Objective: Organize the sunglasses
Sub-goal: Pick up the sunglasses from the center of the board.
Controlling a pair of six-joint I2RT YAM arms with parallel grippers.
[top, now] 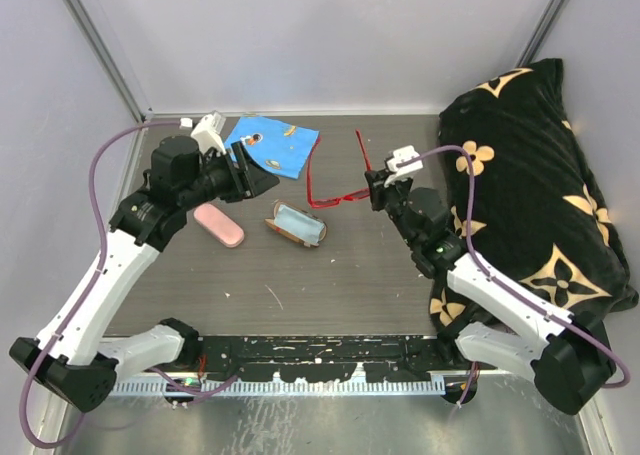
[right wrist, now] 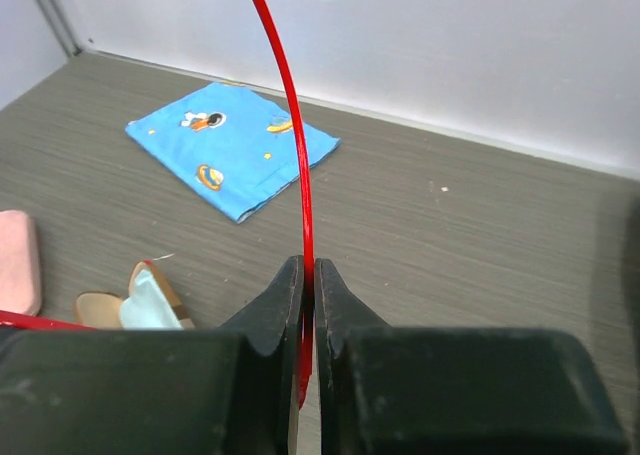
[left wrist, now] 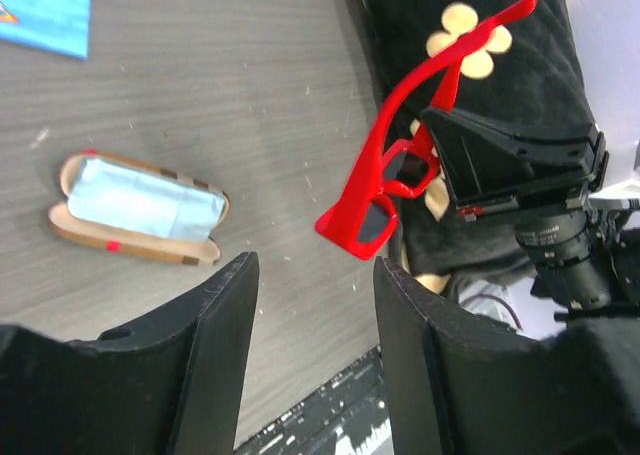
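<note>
Above open tabletop point(top: 350, 265), red sunglasses point(left wrist: 350, 210).

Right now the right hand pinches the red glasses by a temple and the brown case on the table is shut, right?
No: the case lies open, a pale blue cloth inside, as the left wrist view shows. The right hand does pinch the red glasses by a temple.

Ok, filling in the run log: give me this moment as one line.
right jaws: shut on red sunglasses temple | left jaws: open, empty | brown case: open on table
</note>
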